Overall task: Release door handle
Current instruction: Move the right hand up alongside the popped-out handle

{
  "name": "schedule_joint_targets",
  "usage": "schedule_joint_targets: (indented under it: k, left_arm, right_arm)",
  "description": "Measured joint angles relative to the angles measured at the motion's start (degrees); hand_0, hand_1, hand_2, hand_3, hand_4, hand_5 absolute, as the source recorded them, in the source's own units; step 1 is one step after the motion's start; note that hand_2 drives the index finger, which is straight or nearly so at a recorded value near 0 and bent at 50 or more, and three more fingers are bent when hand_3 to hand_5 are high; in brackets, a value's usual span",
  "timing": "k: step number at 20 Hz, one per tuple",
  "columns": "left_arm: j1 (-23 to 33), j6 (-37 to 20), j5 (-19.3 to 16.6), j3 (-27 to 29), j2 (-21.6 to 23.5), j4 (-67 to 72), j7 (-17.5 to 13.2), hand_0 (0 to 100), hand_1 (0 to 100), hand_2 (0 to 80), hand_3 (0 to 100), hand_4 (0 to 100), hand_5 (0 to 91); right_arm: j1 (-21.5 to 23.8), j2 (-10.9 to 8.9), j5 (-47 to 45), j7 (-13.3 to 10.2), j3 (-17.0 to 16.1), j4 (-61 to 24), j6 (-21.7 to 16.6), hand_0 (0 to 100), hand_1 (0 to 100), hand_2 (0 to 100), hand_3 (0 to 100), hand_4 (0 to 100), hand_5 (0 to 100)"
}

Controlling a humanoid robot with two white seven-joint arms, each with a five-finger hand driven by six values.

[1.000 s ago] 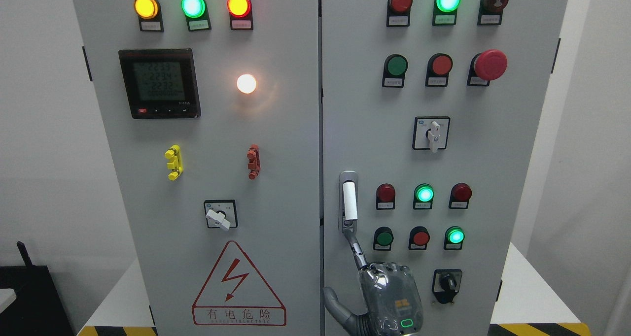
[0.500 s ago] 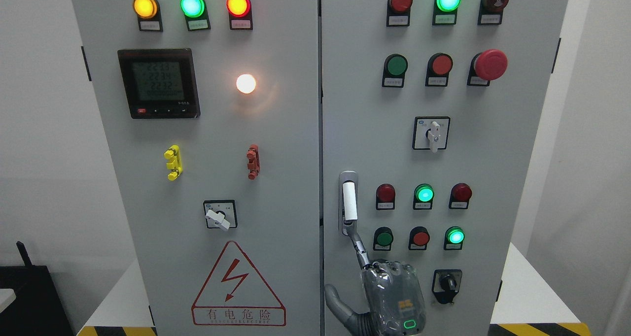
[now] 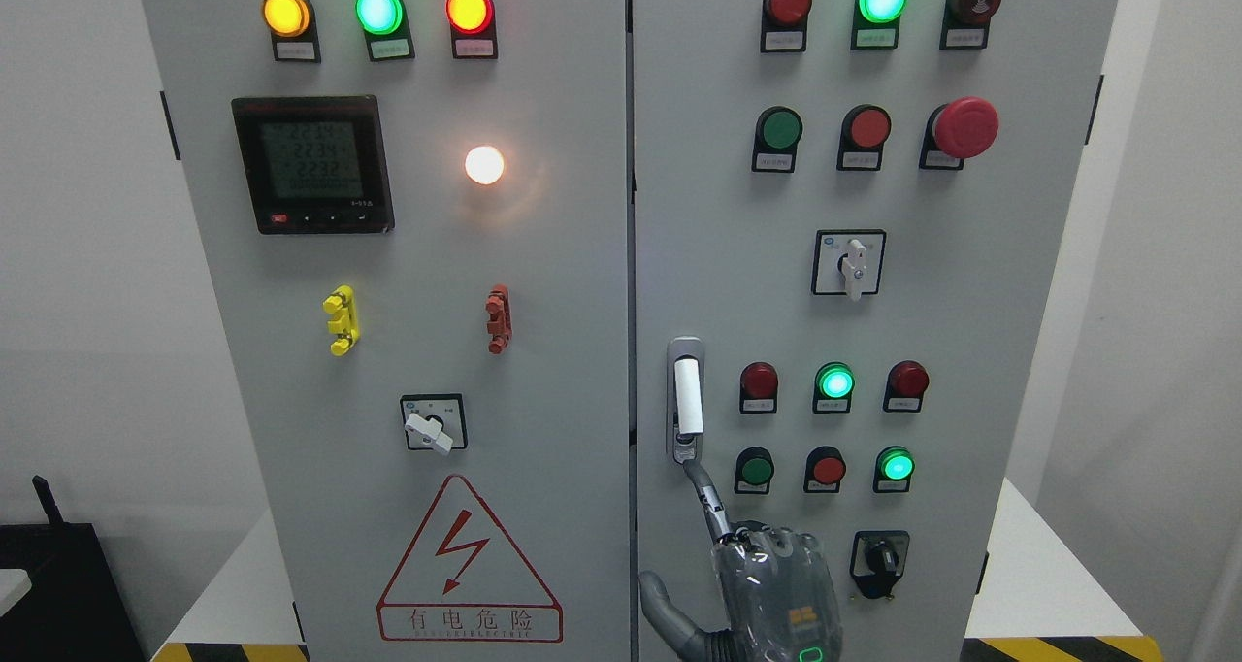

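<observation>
A grey control cabinet [image 3: 543, 254] fills the view. Its door handle [image 3: 686, 398] stands upright on the right door's left edge. Just below, the right hand [image 3: 767, 584] holds nothing, one finger [image 3: 706, 495] extended toward the handle's base.

White walls [image 3: 68, 254], hazard-striped floor [image 3: 1058, 648] edge below.

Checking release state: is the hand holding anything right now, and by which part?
Nothing is held. The hand sits below the white-and-metal door handle, one finger extended with its tip just under the handle's bottom end.
</observation>
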Motion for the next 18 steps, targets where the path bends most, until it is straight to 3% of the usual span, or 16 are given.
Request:
schedule_joint_targets:
  k: [3,6,9,11,16,18]
  left_arm:
    - [0.0,0.0,0.0,0.0,0.0,0.0,0.0,12,39,0.0,0,0,0.0]
    - [0.0,0.0,0.0,0.0,0.0,0.0,0.0,12,39,0.0,0,0,0.0]
    - [0.0,0.0,0.0,0.0,0.0,0.0,0.0,12,39,0.0,0,0,0.0]
    - [0.0,0.0,0.0,0.0,0.0,0.0,0.0,12,39,0.0,0,0,0.0]
    - [0.0,0.0,0.0,0.0,0.0,0.0,0.0,12,39,0.0,0,0,0.0]
    - [0.0,0.0,0.0,0.0,0.0,0.0,0.0,12,39,0.0,0,0,0.0]
  right_arm:
    - [0.4,0.03,0.0,-0.5,0.0,-0.5,0.0,44,37,55,100,100,98]
    - [0.7,0.05,0.0,-0.8,-0.1,-0.9,0.0,46,34,68,100,100,98]
    - [0.9,0.07,-0.1,-0.9,-0.2,-1.4,0.0,50,24,78,100,100,98]
    - [1.0,0.09,-0.1,-1.4,-0.2,-1.8,0.0,43,15,88,100,100,98]
    - [1.2,0.31,-0.2,-2.3,-0.2,-2.5,0.0,32,15,97,100,100,99]
    - [1.2,0.41,-0.2,-2.3,-0.2,-2.7,0.0,29,17,97,100,95,99]
